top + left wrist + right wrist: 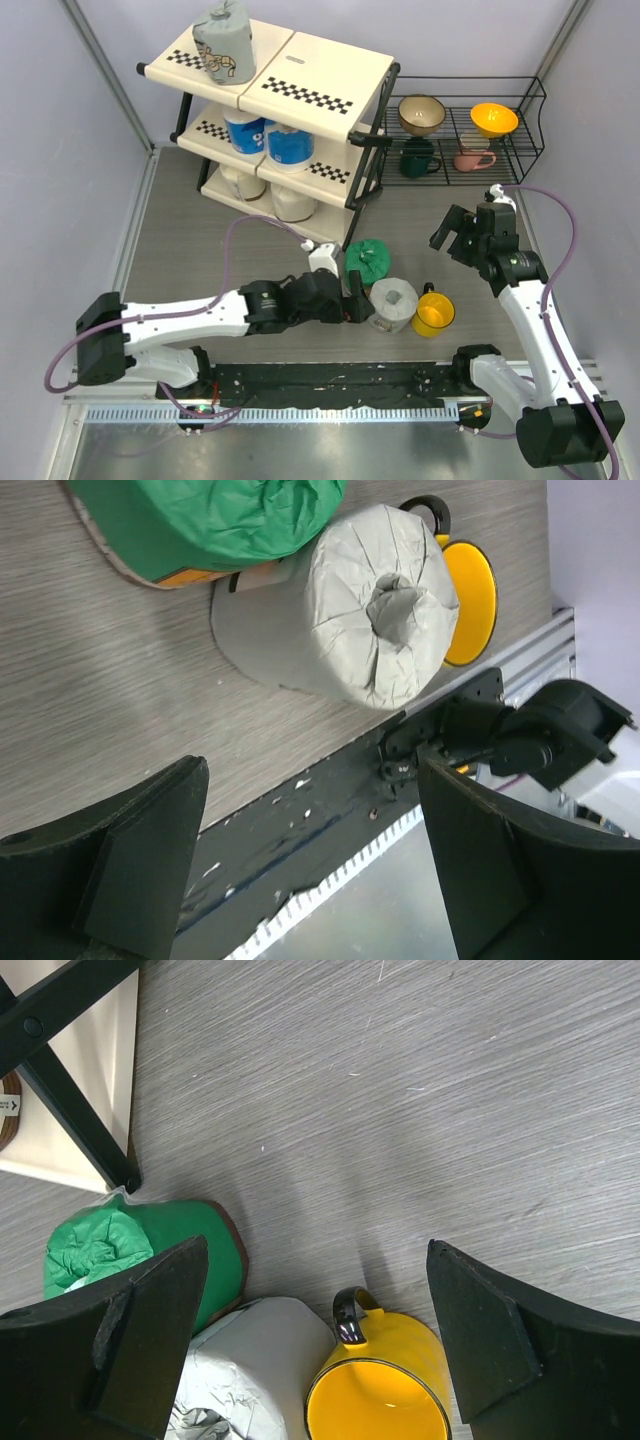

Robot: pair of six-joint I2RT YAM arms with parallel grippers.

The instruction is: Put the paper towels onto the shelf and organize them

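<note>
Right now I am holding my left claw (356, 306) wide open and empty, low over the counter (200, 230). The grey roll (393, 303) is standing upright just at its 3 o'clock in the top view. The green roll (368, 260) is leaning in at the grey one's 11 o'clock, and the yellow mug (433, 313) is crowding its 3 o'clock. So I am judging that I should be centring on the roll's belly, slipping the 12 o'clock finger in beside the green wrap, stopping short of the mug and squeezing softly, since wrapped paper crushes. The shelf (330, 65) is waiting at 11 o'clock, its top tier already carrying another grey roll (225, 45). My right claw (458, 232) is hanging wide and empty, well apart at 2 o'clock
</note>
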